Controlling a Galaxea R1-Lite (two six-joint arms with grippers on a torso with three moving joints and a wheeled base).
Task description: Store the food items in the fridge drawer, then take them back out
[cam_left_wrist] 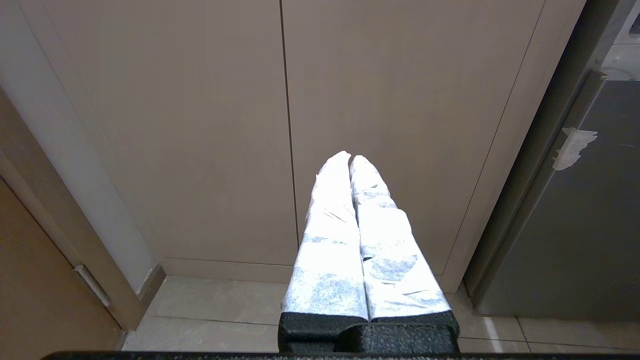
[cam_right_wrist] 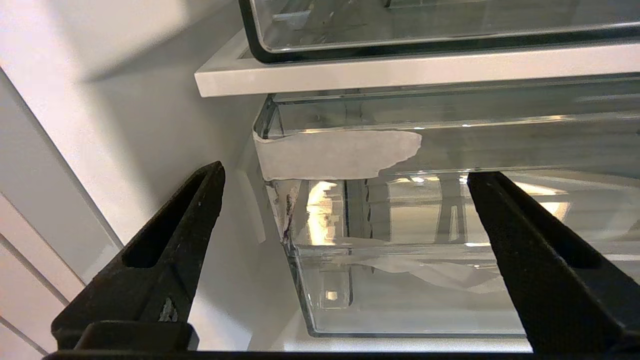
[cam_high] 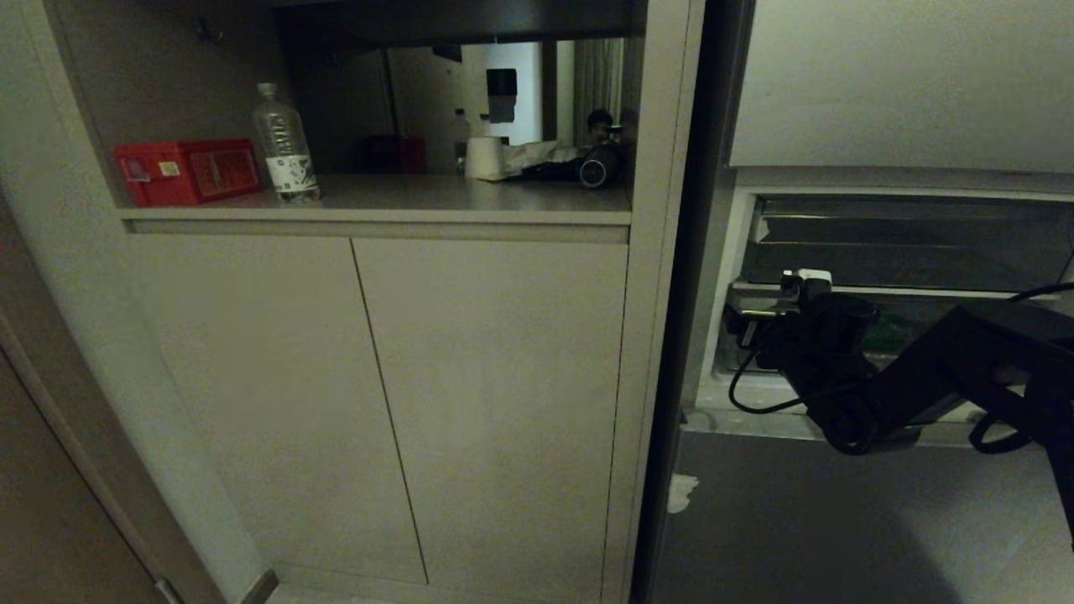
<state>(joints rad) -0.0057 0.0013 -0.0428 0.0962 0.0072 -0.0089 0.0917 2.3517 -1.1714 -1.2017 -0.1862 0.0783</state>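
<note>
Dim kitchen nook. Beige matte cabinet doors [cam_high: 377,403] w/ thin vertical seam, flat, no handles; open shelf [cam_high: 377,205] above them carries a red box [cam_high: 186,171], a clear ribbed water bottle [cam_high: 285,155] w/ label, a white paper roll [cam_high: 482,157] & dark clutter by a mirrored back. Pale tile floor [cam_left_wrist: 215,320] below. To the right, the fridge: dark grey smooth door front [cam_high: 839,520] w/ white tape scrap [cam_high: 681,492] on its edge, white inner walls.

Right gripper [cam_right_wrist: 345,175] reaches into the fridge opening; black fingers [cam_right_wrist: 165,250] spread wide, holding nothing, pointed at the fridge drawer [cam_right_wrist: 450,280]. Drawer is clear glossy plastic, rounded corners, torn white tape [cam_right_wrist: 340,154] at front corner, sits under a white shelf ledge [cam_right_wrist: 400,70]; a darker-rimmed tray [cam_right_wrist: 425,30] above. Can't make out food inside.

Left gripper [cam_left_wrist: 350,157] parked facing cabinet doors, white-wrapped crinkled fingers [cam_left_wrist: 330,240] pressed together, empty.
</note>
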